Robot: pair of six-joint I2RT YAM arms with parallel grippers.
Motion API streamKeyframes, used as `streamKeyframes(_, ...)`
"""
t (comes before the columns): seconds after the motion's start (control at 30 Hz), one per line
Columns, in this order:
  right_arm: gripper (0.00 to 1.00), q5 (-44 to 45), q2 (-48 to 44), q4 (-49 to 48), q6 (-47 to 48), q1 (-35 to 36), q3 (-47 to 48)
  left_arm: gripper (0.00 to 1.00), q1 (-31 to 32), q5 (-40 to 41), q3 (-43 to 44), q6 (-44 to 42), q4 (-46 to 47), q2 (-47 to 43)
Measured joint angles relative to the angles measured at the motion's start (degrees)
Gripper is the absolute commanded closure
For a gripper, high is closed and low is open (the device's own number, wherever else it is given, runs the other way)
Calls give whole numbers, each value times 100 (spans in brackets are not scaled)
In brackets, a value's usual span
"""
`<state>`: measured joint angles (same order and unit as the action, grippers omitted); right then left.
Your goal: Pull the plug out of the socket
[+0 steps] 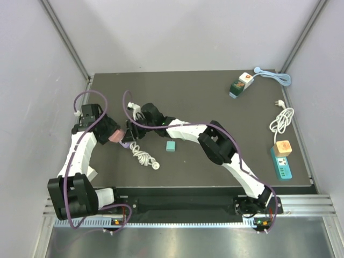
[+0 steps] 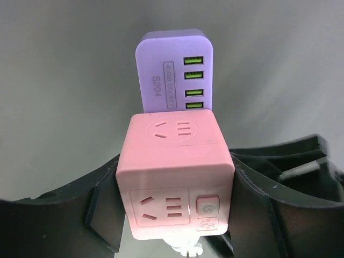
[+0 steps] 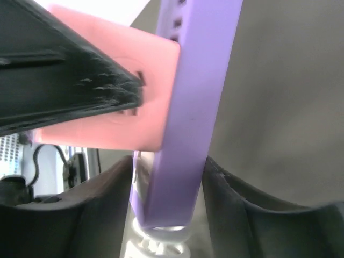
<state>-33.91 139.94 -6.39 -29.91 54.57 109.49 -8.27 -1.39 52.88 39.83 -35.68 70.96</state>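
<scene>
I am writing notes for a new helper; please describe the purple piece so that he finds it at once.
Look at the left half of the dark table. There the left gripper holds a pink cube socket, and the purple block sits flush against one face of it. Unlike the cube, it is flat and shows four green USB ports.
</scene>
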Motion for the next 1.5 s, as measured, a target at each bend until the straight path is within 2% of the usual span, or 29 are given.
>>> streamKeyframes(0.03, 63, -9, 11, -2, -22, -13, -2, 100, -13, -33, -9, -26, 0, -39)
streamKeyframes(0.07, 74, -13, 44, -39, -125, -33, -7, 100, -13, -59, -17, -79, 0, -85)
streamKeyframes(0.1, 77, -9, 66, -125, -245, -61, -39, 100, -13, -87, -33, -107, -7, -133)
streamKeyframes(0.23, 100, -118, 76, -459, -584, -125, -162, 100, -9, -175, -85, -208, 35, -256)
streamKeyframes(0.6, 100, -153, 264, -509, -1523, -118, -120, 100, -26, -175, -396, -428, 278, -522)
streamKeyframes(0.97, 100, -203, 452, 142, -1797, -120, 282, 100, -39, -17, -380, -136, 164, -367)
streamKeyframes(1.5, 100, -721, 638, -129, -2326, -299, 313, 100, -94, -389, -428, -125, 348, -356)
